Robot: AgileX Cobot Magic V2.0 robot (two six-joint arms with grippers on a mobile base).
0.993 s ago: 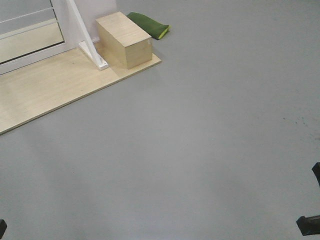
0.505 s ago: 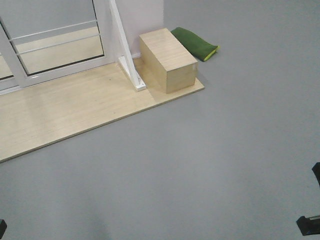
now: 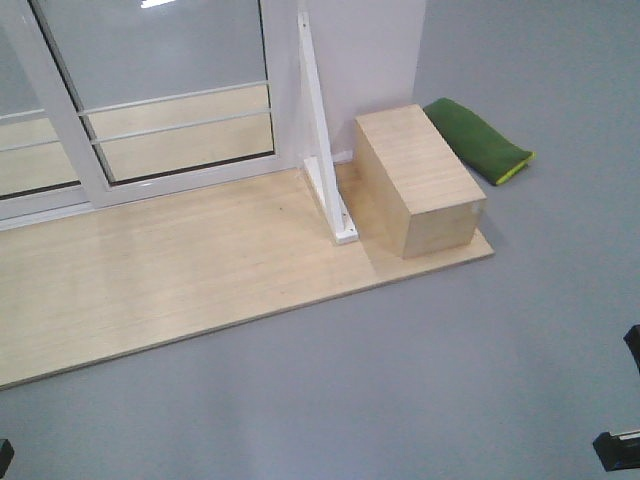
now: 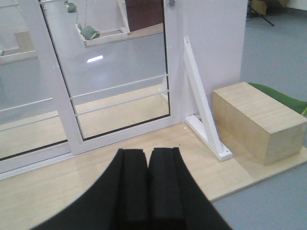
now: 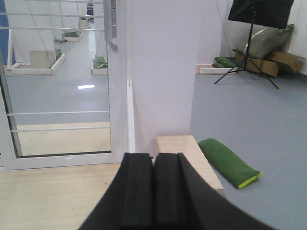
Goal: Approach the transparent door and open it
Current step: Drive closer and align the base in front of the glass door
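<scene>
Floor: a grey floor [image 3: 430, 380] spreads all round; a pale wooden platform [image 3: 180, 270] lies on it, ahead of both grippers, and runs up to the door frame.
Transparent door: the transparent door [image 4: 115, 62] stands upright at the far edge of the platform, straight ahead of the left gripper and ahead-left of the right gripper. It is clear glass in a white frame with two thin horizontal white bars low down.
Handle: a curved grey metal handle [image 5: 113, 26] sits on the door's edge stile, high up, ahead-left of the right gripper; the stile meets the white wall.
Second panel: another white-framed glass panel [image 4: 24, 96] stands ahead-left of the left gripper.
White wall: the white wall [image 5: 163, 72] rises straight ahead of the right gripper.
Brace: a white diagonal brace [image 4: 204, 108] leans ahead-right of the left gripper, its foot on the platform.
Wooden box: a wooden box [image 3: 420, 190] sits on the platform's right end, just beside the brace foot.
Green cushion: a green cushion [image 5: 230, 165] lies on the floor, ahead-right of the right gripper, near the box.
Left gripper: the left gripper [image 4: 147, 154] has its black fingers pressed together, holding nothing, well apart from the door.
Right gripper: the right gripper [image 5: 153, 156] is likewise closed and empty.
</scene>
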